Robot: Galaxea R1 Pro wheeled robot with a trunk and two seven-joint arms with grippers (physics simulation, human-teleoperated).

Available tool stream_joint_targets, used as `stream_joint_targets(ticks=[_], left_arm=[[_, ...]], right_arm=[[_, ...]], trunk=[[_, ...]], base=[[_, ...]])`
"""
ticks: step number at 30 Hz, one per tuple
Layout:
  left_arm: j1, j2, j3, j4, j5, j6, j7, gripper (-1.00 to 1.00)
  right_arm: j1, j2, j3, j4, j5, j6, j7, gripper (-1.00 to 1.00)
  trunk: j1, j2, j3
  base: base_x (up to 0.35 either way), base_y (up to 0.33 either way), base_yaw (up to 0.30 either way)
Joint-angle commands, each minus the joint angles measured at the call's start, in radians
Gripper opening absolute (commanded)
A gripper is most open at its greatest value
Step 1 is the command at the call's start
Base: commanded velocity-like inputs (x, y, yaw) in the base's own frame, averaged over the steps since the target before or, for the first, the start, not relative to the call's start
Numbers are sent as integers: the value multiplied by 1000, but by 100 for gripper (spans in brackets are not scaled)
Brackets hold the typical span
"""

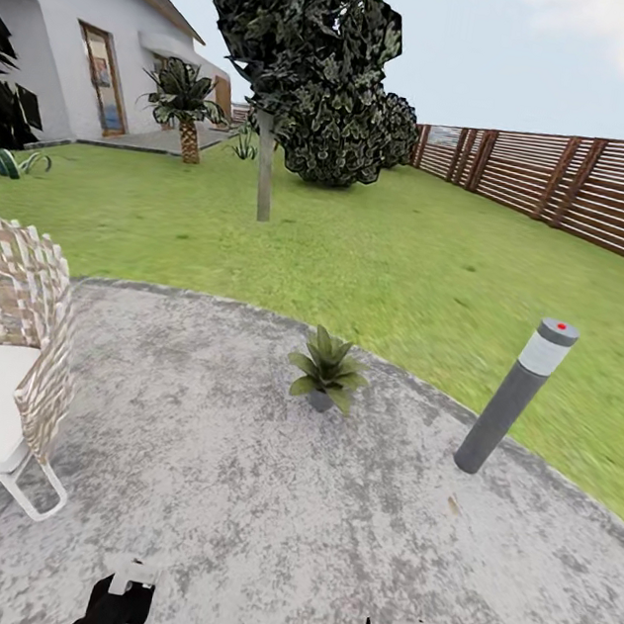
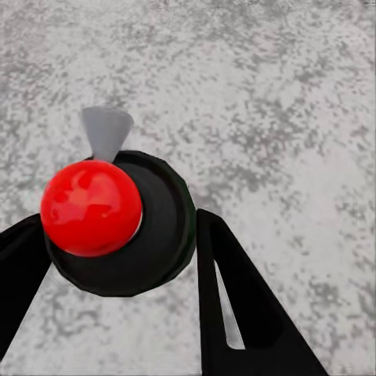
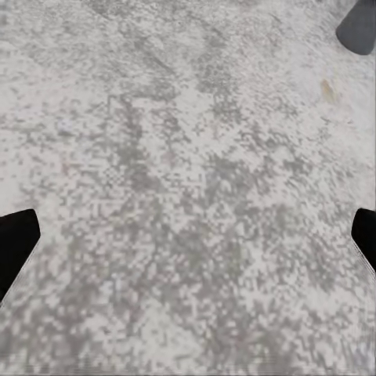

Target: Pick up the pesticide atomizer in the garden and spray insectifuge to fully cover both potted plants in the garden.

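**Entry: patio halt, left gripper loaded, one potted plant ahead**

Left gripper: in the left wrist view, its two dark fingers press either side of a dark round body with a red ball top and a pale spout. This is judged to be the pesticide atomizer seen end-on, held low over the stone patio, ready to be raised for spraying.
Right gripper: fingers spread wide, nothing between them, only patio beneath.
Potted plant: stands near the patio's far edge in the head view, well apart from both arms, so an approach is probably needed first.
Also listed from the head view: bollard lamp, wicker chair, lawn, fence.
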Motion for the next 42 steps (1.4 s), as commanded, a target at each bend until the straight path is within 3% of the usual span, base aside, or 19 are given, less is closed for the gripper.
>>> stream_joint_targets(ticks=[1, 23, 34, 36, 38, 39, 40, 42], left_arm=[[-1, 0, 9, 1, -5, -2, -7, -100], [-1, 0, 10, 5, -5, -4, -9, -100], [0, 0, -1, -2, -12, -5, -12, -100], [-4, 4, -33, -4, -18, -3, -13, -100], [-10, 10, -116, -6, -53, 1, -31, -100], [-14, 12, -140, -12, -67, 3, -42, -100], [-25, 16, -178, -31, -100, 13, -71, -100], [-34, 37, -214, -50, -178, 49, -163, -100]], right_arm=[[-1, 0, -8, 1, 11, -2, -4, 100], [-1, 0, -9, 0, 11, -2, -4, 100], [-1, 1, 9, -4, 17, -1, 4, 100], [-1, 0, 55, -20, 40, -1, 36, 100], [-2, -1, 95, -95, 73, 2, 116, 100], [-2, -1, 100, -127, 84, 4, 156, 100], [-2, -1, 106, -185, 111, 15, 257, 100], [-2, -2, 109, -259, 167, 55, 419, 100]], trunk=[[0, 0, -1], [0, 0, -1], [0, 0, -1], [0, 0, -1], [0, 0, -1], [0, 0, -1], [0, 0, -1], [0, 0, -1]], base=[[340, 0, 0], [340, 4, -225], [325, 114, -21], [233, 76, 0], [72, 23, 0], [31, 10, 0], [13, 4, 0], [5, 2, 0]])
